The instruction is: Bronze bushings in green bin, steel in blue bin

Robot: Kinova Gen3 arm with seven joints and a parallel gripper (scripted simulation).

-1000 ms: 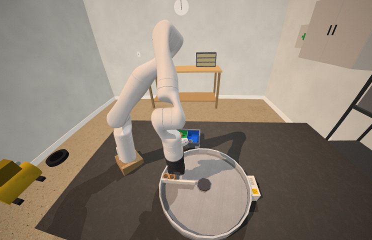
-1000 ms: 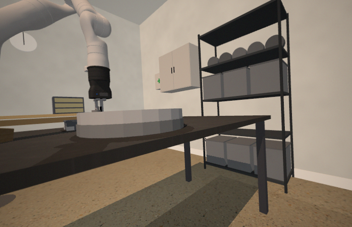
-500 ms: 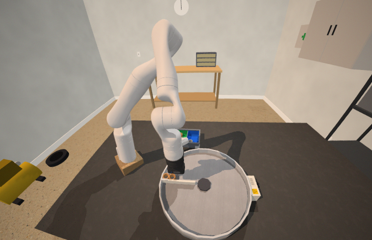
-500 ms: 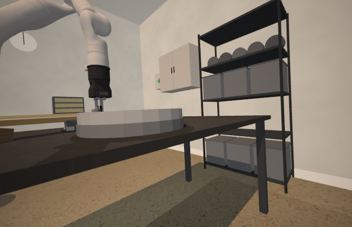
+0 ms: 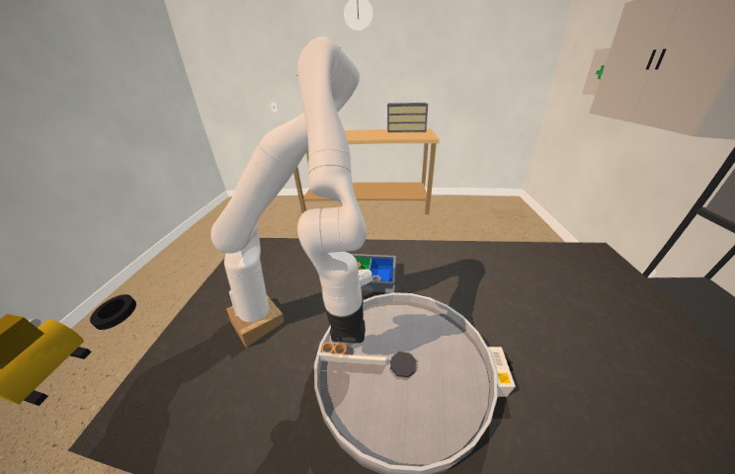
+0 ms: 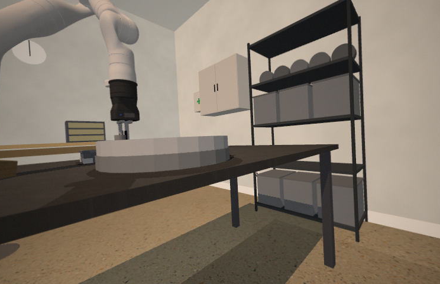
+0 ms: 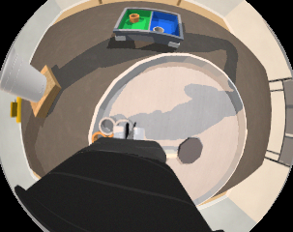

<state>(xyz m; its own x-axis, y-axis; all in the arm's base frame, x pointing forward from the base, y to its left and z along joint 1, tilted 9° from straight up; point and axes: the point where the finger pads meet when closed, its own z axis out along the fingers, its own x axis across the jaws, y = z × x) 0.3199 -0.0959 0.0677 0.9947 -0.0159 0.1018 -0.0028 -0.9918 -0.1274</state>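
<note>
My gripper [image 6: 123,134] [image 7: 131,128] is shut on the wall of a grey steel bushing [image 6: 119,137], held just above the rim of the turntable [image 5: 447,413] [image 6: 180,147] [image 7: 216,140]. Another steel ring [image 7: 107,126] shows beside the fingers; whether it touches the turntable is unclear. Two bronze bushings [image 5: 334,349] lie at the turntable's left, against the pale bar. The green bin [image 5: 366,260] [image 7: 142,25] holds a bronze bushing [image 7: 134,18]. The blue bin [image 5: 383,271] [image 7: 171,27] holds a steel bushing [image 5: 375,277] [image 7: 159,30]. My wrist hides the fingers in the top view.
The pale bar [image 5: 366,360] runs from the turntable's left wall toward the dark hub [image 5: 403,364] [image 7: 190,150]. A raised wall rings the turntable. The bins stand behind it in one grey tray. A white box [image 5: 501,369] sits at its right side.
</note>
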